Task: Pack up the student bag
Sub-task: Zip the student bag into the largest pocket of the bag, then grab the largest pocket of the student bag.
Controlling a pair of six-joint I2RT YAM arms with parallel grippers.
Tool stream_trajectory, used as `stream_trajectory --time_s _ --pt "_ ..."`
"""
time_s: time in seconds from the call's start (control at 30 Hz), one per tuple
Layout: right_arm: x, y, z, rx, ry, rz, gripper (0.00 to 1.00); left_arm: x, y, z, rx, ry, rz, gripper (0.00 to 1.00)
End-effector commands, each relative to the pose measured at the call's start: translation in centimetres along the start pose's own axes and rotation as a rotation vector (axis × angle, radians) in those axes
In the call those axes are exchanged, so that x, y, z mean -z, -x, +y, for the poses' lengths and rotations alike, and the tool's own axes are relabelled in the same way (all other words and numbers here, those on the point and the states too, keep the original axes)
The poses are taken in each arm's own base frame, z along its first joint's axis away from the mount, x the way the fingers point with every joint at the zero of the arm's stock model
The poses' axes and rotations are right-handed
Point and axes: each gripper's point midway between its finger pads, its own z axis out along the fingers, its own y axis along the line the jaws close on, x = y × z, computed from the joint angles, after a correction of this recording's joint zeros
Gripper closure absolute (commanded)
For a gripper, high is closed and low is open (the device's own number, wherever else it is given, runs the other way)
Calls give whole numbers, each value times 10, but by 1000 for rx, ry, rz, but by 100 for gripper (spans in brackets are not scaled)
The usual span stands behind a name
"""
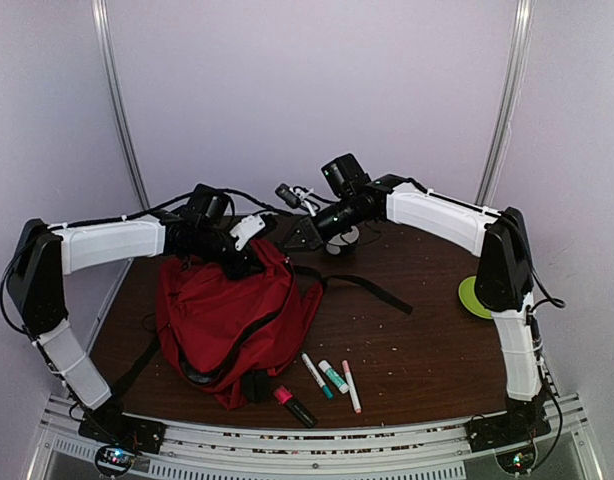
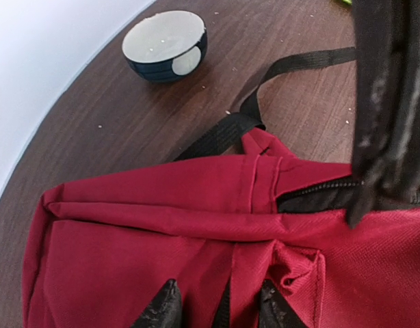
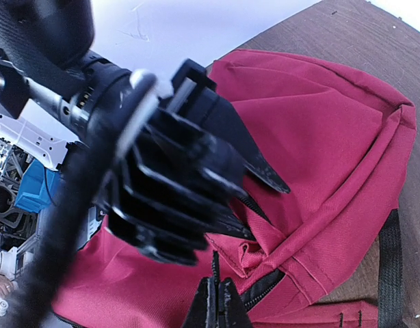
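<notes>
Student bag (image 1: 227, 320) slumps on the desk (image 1: 427, 340), left side: soft, light, floppy. Take it by the firmer zipper (image 3: 261, 290) hem. Your right fingers (image 3: 208, 307) are clenched there. Your left fingers (image 2: 159, 311) straddle a fold; can't tell if they grip.

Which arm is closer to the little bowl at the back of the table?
The right. The right arm reaches across right over the bowl; the left arm ends at the top of the red bag, off to the bowl's left.

Pale lilac walls (image 1: 307, 90) enclose a dark brown wooden desk (image 1: 427, 340) with a curved far edge. Slim metal poles rise beyond its left (image 1: 122, 110) and right (image 1: 507, 100) edges.
</notes>
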Motion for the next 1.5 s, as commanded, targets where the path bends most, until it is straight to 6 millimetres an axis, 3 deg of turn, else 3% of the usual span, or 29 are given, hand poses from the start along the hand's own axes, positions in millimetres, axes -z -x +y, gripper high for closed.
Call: stream_trajectory --time_s 0.0,0.13,0.2,0.4,0.53,0.7,0.9,1.0,1.23,1.37,1.4,1.47 --pt "4 14 -2 35 25 -54 100 -7 17 -2 -37 -47 -75 65" --pt "6 13 -5 24 26 -54 100 -19 13 7 -12 -25 -31 93" --pt "5 3 -6 0 38 -40 100 -23 12 18 17 13 -20 100" --pt "19 -20 21 -18 91 -63 100 -26 3 61 149 142 -35 100" --pt "34 -26 55 28 150 -124 100 -26 -2 81 208 186 -53 100" --pt "38 -38 92 59 243 -115 100 -32 -7 92 226 211 -31 100" --pt "32 -67 126 96 317 -44 100 -32 -10 111 246 253 -17 100" --pt "34 -81 157 138 402 -1 100 -30 -11 116 224 263 -10 100" --pt "62 -72 206 203 484 -46 100 -28 -19 117 127 252 9 100" --pt "47 -78 223 200 483 -13 100 -26 -13 129 121 283 15 100" --pt "32 -77 237 206 480 -2 100 -21 -4 138 118 307 5 100" --pt "26 -73 248 235 480 -14 100 -13 4 141 93 324 3 100"
